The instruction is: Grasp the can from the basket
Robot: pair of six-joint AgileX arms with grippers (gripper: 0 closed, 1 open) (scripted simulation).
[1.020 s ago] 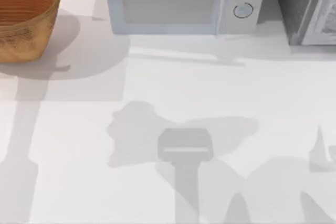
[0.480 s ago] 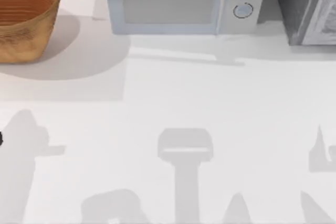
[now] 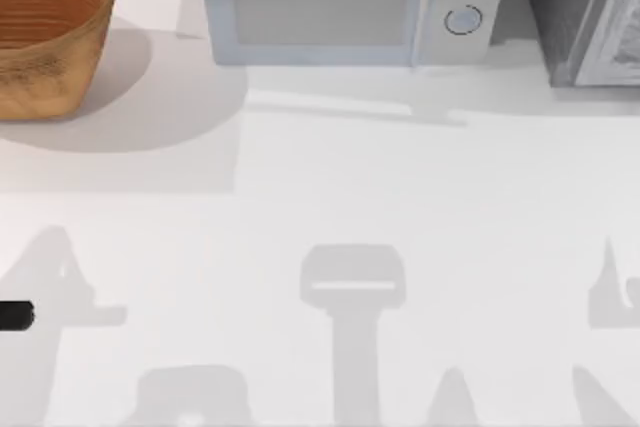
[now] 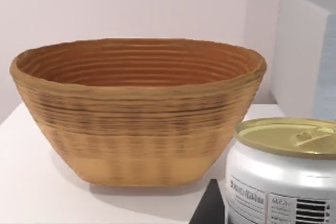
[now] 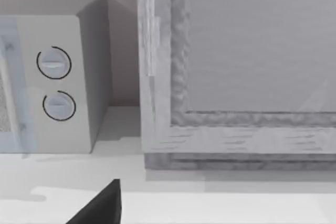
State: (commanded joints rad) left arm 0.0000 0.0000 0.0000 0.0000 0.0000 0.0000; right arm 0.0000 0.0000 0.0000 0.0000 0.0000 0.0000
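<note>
In the left wrist view a dark part of my left gripper point(image 4: 207, 209) sits right against the can point(image 4: 283, 174); I cannot tell whether it is clenched on it. The can stands upright outside the basket point(image 4: 137, 111), close to the gripper, gold top showing. From above, the basket point(image 3: 45, 32) sits at the table's point(image 3: 400, 177) far left, and the microwave point(image 3: 340, 7) is at the far middle. My right gripper point(image 5: 100, 208), grip unclear, faces the microwave's dials point(image 5: 55, 82) and a grey cabinet point(image 5: 236, 66).
</note>
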